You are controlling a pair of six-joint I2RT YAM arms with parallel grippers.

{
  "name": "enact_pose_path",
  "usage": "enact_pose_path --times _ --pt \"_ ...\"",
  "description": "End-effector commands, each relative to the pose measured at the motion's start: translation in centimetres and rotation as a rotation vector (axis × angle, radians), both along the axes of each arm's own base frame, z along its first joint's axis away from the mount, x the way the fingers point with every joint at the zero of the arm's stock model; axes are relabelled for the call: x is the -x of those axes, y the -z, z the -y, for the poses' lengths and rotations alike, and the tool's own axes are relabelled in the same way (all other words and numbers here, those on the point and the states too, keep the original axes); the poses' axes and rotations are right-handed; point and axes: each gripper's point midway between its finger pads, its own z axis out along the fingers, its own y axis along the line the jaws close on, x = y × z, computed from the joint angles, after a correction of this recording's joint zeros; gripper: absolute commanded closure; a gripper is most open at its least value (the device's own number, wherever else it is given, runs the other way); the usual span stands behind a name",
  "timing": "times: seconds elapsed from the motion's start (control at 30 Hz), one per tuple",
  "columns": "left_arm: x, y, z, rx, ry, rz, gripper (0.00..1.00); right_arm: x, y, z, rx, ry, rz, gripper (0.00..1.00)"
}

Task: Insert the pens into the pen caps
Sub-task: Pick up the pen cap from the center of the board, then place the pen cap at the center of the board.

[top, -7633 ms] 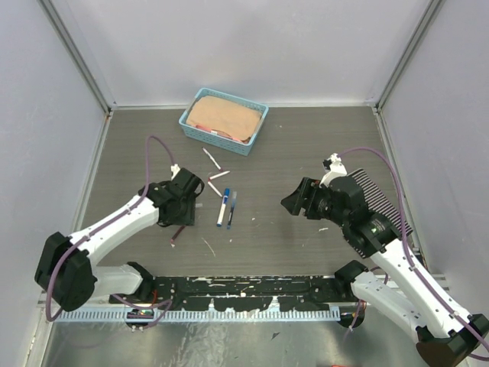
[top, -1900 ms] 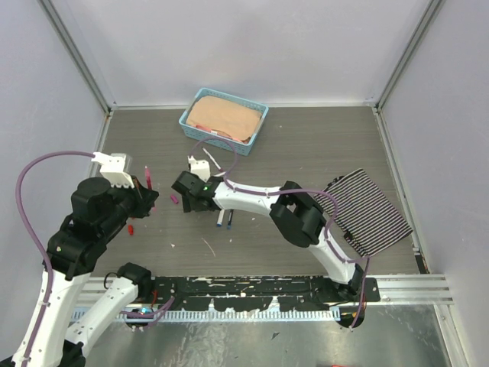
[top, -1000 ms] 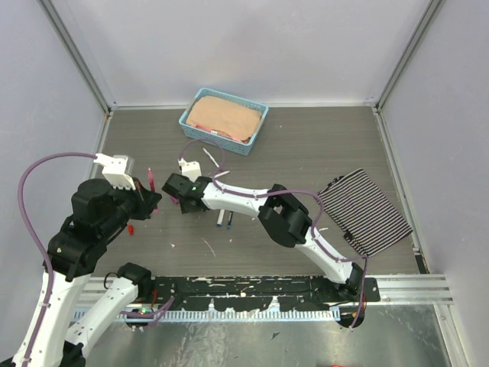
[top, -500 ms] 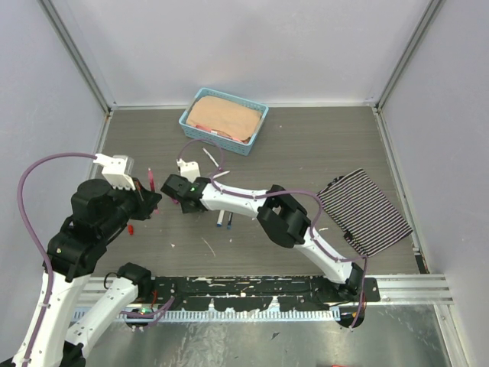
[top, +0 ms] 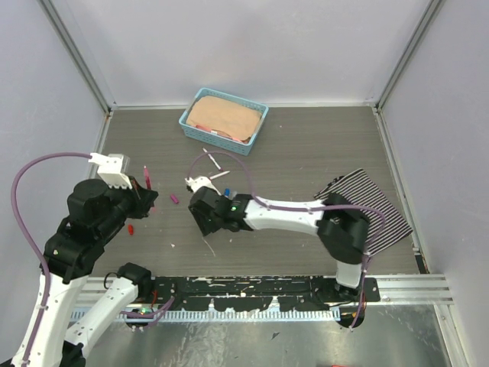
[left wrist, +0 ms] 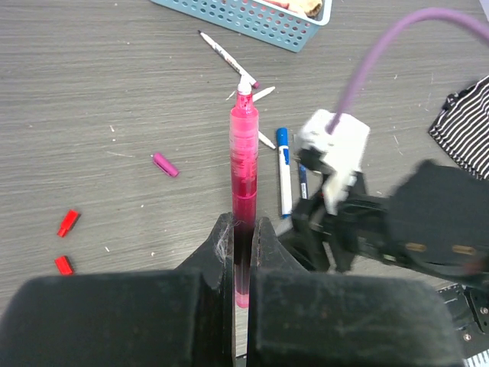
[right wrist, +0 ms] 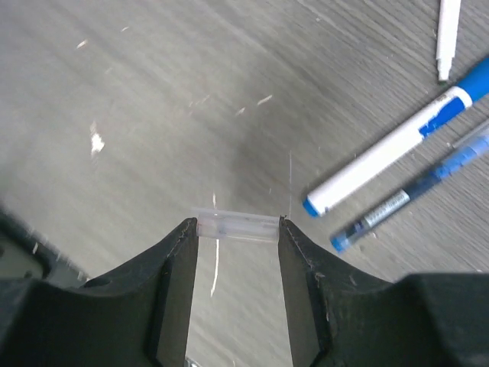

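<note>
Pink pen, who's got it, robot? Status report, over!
Left gripper shut on pink pen, pen off the table. Right gripper pinching a small clear tube. Magenta cap lies loose, untouched; nothing in the way.

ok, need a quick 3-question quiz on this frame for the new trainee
1. True or false: the left gripper is shut on an upright pink pen.
2. What sits between the right gripper's fingertips? A) blue-capped pen B) clear tube C) magenta cap
3. In the left wrist view, how many red pieces lie on the table?

Key: 1 true; 2 B; 3 two.
</note>
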Motion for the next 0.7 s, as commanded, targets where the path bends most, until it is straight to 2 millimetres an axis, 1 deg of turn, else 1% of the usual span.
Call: enact_pose_path --times 0.0,0.07,0.17,0.23,0.3,0.33,0.43,0.6,0.67 --pt "-0.4 -0.7 1.1 0.027 0.050 0.020 1.00 2.1 -3.6 1.9 -0.078 -0.181 0.062 0.64" --pt "-0.5 0.2 1.8 0.036 0.078 -0.021 1.00 3.6 -2.0 4.6 -0.020 -0.234 0.033 0.64" --pt "-1.3 0.4 3.1 0.066 0.115 -0.032 1.00 5.7 0.3 8.6 0.090 -0.295 -0.019 0.64" --pt "-1.5 0.4 3.6 0.084 0.129 -0.036 1.00 6.4 1.5 11.1 0.163 -0.312 -0.034 0.64" --pt "-1.8 0.5 3.9 0.091 0.138 -0.037 1.00 6.8 2.2 12.7 0.215 -0.323 -0.041 0.64" --pt "-1.9 0.4 4.0 0.092 0.139 -0.036 1.00 7.0 2.4 13.2 0.232 -0.334 -0.042 0.64" --pt "-2.1 0.5 4.0 0.090 0.139 -0.038 1.00 7.1 2.4 13.7 0.250 -0.367 -0.041 0.64" --pt "-2.3 0.7 4.2 0.094 0.139 -0.049 1.00 7.6 3.2 13.6 0.271 -0.431 -0.069 0.61" --pt "-2.3 0.7 4.2 0.094 0.139 -0.049 1.00 7.8 3.6 13.5 0.276 -0.448 -0.084 0.58"
